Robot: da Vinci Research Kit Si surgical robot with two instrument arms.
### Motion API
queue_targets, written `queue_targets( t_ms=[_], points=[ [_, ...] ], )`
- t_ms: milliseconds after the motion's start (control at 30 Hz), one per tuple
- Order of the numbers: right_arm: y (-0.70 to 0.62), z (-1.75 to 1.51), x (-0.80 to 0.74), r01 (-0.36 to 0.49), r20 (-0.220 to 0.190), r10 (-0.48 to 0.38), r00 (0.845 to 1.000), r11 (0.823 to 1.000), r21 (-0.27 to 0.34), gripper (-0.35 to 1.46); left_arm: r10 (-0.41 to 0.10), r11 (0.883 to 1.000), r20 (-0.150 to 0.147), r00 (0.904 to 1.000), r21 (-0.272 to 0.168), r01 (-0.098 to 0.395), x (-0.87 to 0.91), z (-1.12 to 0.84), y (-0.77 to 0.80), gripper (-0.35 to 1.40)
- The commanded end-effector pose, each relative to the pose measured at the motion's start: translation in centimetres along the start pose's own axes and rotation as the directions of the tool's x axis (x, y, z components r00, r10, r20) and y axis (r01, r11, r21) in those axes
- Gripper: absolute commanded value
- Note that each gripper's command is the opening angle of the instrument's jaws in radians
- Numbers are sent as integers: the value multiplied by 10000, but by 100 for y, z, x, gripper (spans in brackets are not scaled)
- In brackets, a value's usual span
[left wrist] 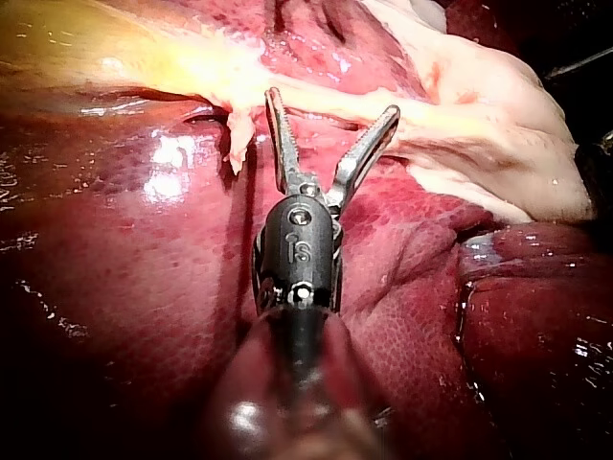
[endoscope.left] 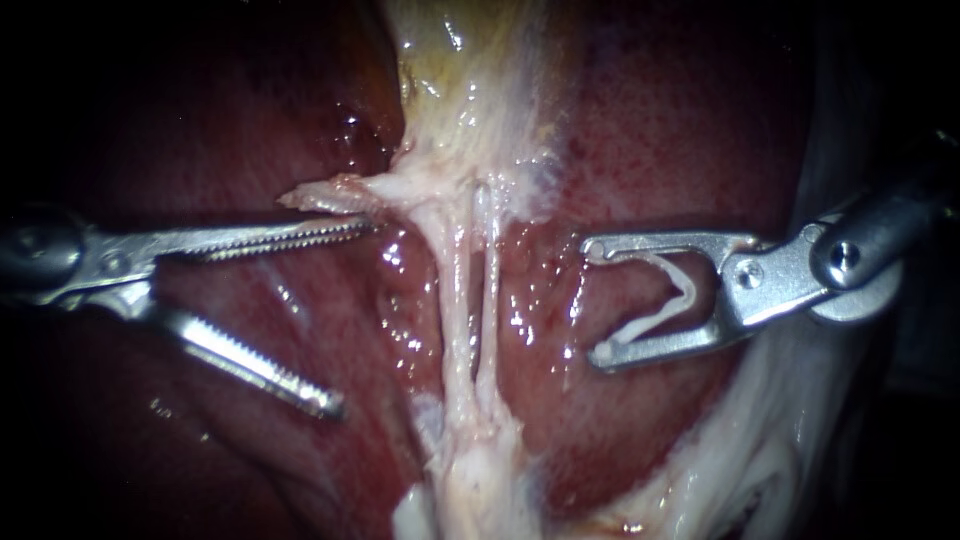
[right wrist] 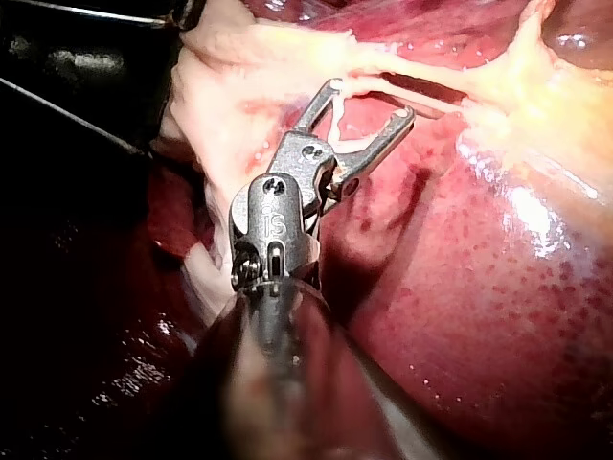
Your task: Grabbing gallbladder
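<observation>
The pale yellowish gallbladder hangs at the top centre over the dark red liver. Two thin pale tubes run down from it side by side. My left instrument has its serrated jaws wide open; the upper jaw lies just under a ragged flap of pale tissue at the gallbladder's base, and nothing is gripped. In its own view the left instrument stands open short of the gallbladder. My right instrument waits right of the tubes, its jaws wide apart and holding a white clip.
Whitish fatty tissue lines the lower right and gathers below the tubes. The right wrist view shows my right instrument with the clip close to a pale tissue band. Wet liver surrounds both instruments.
</observation>
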Motion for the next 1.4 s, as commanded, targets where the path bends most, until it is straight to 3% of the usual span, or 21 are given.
queue_targets(
  t_ms=[33,300,533,600,767,933,1000,1100,1267,1400],
  points=[
    [0,0,0,0,0,0,10000,10000,0,50,-11,10000,-4,10000,-27,11,2,-3,-3,120],
    [0,0,0,0,-1,0,10000,10000,1,50,-245,9982,30,9997,540,243,24,-20,-53,116],
    [0,0,0,1,-1,-1,10000,10000,1,50,-232,9977,190,9995,641,219,4,-2,-86,103],
    [0,0,0,1,-1,-1,10000,10000,1,50,-327,9972,366,9988,688,302,-2,3,-89,93],
    [0,0,0,1,0,-1,10000,10000,1,50,-844,9954,729,9938,514,808,-20,12,-92,37],
    [0,0,0,2,0,-2,10000,10000,1,50,-1000,9943,895,9910,449,962,-25,9,-92,29],
    [0,0,0,2,0,-2,10000,10000,0,50,-1175,9925,972,9883,446,1136,-25,7,-93,11],
    [0,0,0,2,1,-2,10000,10000,-2,50,-1397,9896,1192,9830,498,1346,-28,3,-95,-35],
    [0,0,0,3,0,-3,10000,10000,0,50,-1877,9793,1241,9743,1001,1759,-28,-7,-96,-35],
    [0,0,-1,3,0,-3,10000,10000,1,50,-2175,9725,1228,9683,1125,2042,-19,-16,-93,-35]
  ],
)
